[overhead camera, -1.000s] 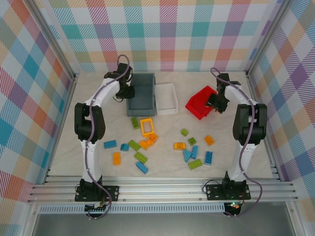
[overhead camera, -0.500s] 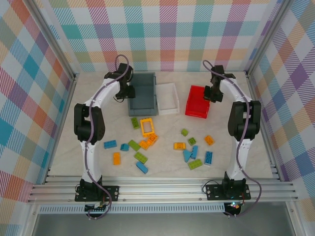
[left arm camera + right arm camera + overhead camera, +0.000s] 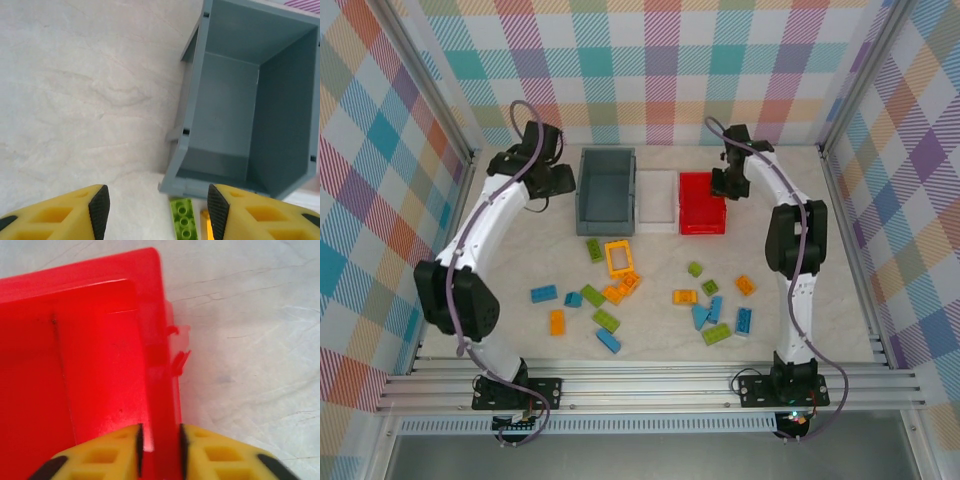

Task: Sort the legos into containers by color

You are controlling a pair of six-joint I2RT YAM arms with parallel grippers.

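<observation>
The grey-blue bin (image 3: 607, 190), the white bin (image 3: 656, 199) and the red bin (image 3: 702, 203) stand side by side at the back of the table. My right gripper (image 3: 726, 182) is opening around the red bin's right wall (image 3: 162, 390). Left of the grey-blue bin (image 3: 250, 100) my left gripper (image 3: 560, 182) hangs open and empty, its pads (image 3: 99, 207) wide apart. Blue, lime green and orange legos lie scattered nearer the arms, among them the orange frame (image 3: 618, 258) and a green brick (image 3: 183, 220).
Loose bricks spread in two clusters, one around (image 3: 590, 300) and one around (image 3: 715, 305). Checked walls close in the table at the back and sides. Bare tabletop (image 3: 75, 100) lies left of the grey-blue bin.
My right gripper has dragged the red bin left and set it level beside the white bin. My left arm has swung out to the left, away from the grey-blue bin.
</observation>
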